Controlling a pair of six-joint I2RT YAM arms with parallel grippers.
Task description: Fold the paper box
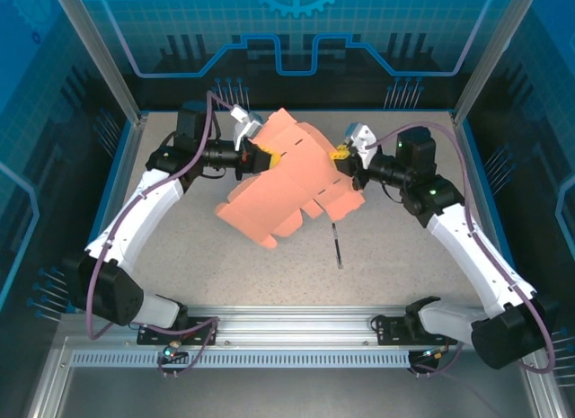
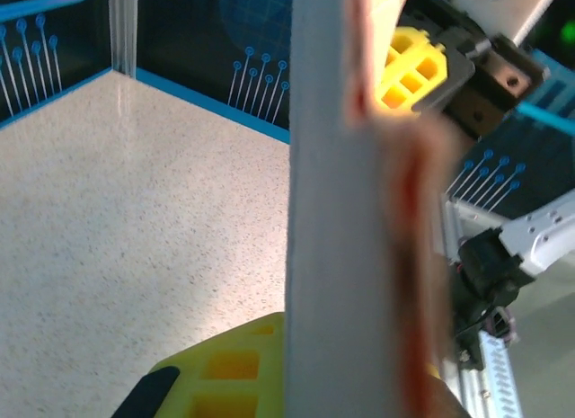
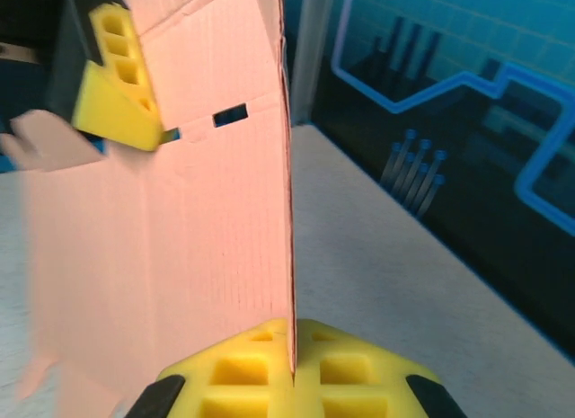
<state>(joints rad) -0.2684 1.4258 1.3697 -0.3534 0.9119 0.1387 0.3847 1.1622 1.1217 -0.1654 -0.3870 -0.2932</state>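
A: Where's the paper box (image 1: 287, 180)?
B: I see it mid-table, slightly toward 12 o'clock. My left gripper (image 1: 259, 157) is clamped tight on its 9 o'clock edge, and my right gripper (image 1: 340, 159) is pinched closed at 3 o'clock

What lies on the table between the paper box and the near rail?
A thin dark stick, close to the paper box; otherwise bare table. Top external view.

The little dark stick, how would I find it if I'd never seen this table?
Find the speckled grey table and the big pink paper box raised over its middle. On the near side of the box's right end, the stick lies flat on the table. It is thin, dark and pen-like, nothing like the wide pink card.
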